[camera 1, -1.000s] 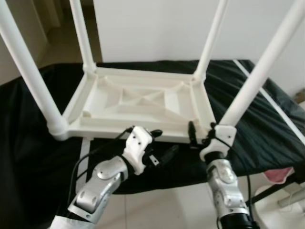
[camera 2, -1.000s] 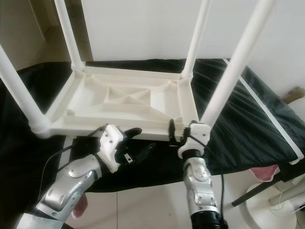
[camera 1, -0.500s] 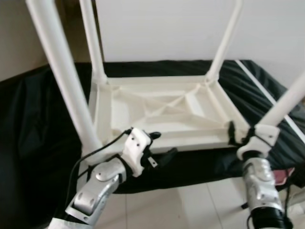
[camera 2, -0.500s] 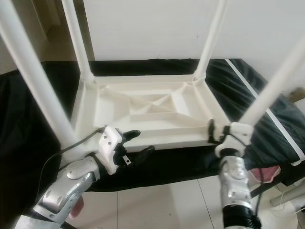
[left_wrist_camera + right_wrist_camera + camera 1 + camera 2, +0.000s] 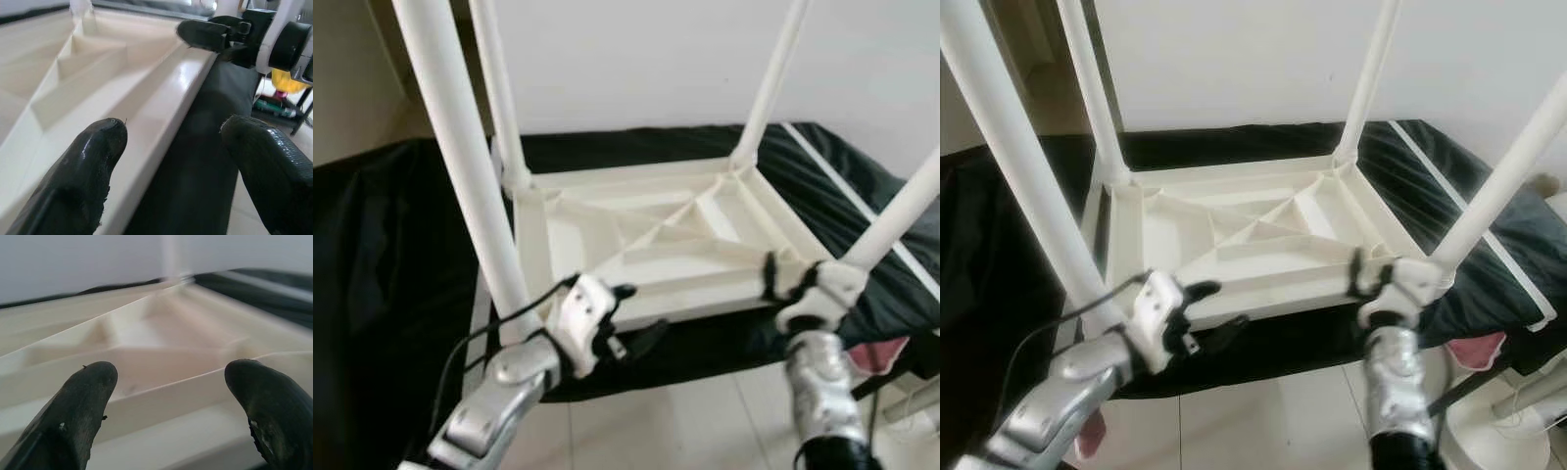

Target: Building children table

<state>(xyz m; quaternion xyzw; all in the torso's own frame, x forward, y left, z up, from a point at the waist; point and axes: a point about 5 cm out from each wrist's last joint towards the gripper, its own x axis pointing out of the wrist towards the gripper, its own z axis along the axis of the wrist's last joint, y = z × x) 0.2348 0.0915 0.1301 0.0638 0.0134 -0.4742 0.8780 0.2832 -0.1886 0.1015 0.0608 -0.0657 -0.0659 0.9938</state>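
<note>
The upturned white children's table (image 5: pixel 646 245) rests on a black-draped bench (image 5: pixel 391 255); left claw (image 5: pixel 625 318) and right claw (image 5: pixel 781 279), both spread open, are at its near rim.

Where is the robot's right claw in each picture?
Left eye view: right claw at the white table's near right corner.
Right eye view: same corner, lower right.
Left wrist view: far along the table's rim.
Right wrist view: its two fingers are side by side along the rim.
Shared landmark: the table's near rim.
</note>
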